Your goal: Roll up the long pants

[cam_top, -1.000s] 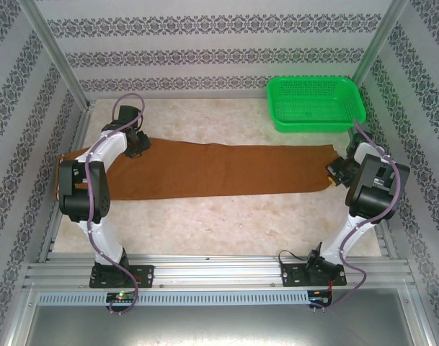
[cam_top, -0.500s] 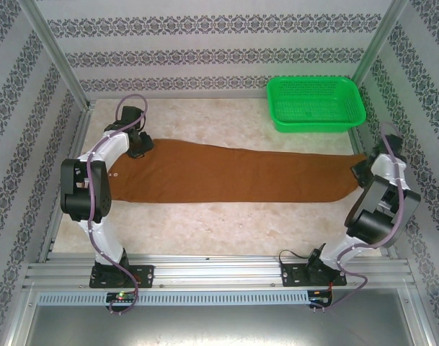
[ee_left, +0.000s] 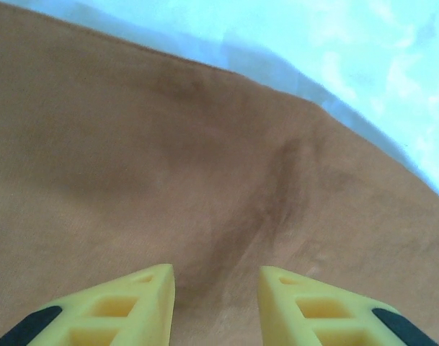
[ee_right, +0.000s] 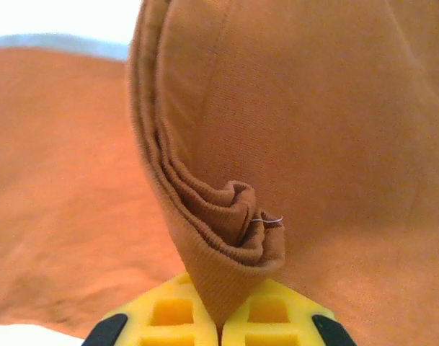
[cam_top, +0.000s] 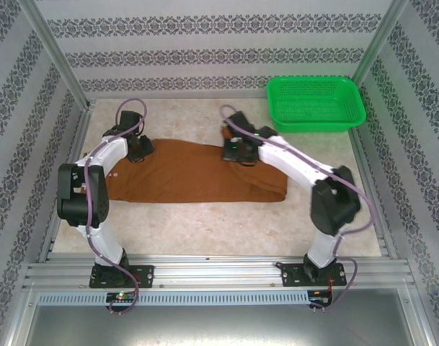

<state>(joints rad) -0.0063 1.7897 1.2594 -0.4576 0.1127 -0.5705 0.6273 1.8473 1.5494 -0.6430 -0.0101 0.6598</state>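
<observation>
The long pants [cam_top: 197, 179] are rust-brown and lie across the table, folded back on themselves, with the fold at the right [cam_top: 280, 191]. My left gripper [cam_top: 140, 151] is held a little above the left part of the cloth. In the left wrist view its yellow fingers [ee_left: 215, 288] stand apart over flat fabric [ee_left: 169, 158], and a dark crease runs between them. My right gripper [cam_top: 237, 153] reaches over the middle of the pants near their far edge. In the right wrist view it [ee_right: 220, 324] is shut on a bunched, layered hem of the pants [ee_right: 233, 245].
A green plastic basket [cam_top: 316, 103] stands at the back right corner. Metal posts and patterned walls close in the table on three sides. Bare marble-look tabletop [cam_top: 205, 223] lies in front of the pants.
The right gripper first drew the leg ends out to the right, then carried them back left over the pants, which now lie with about their right quarter folded back. The left gripper stayed put.
</observation>
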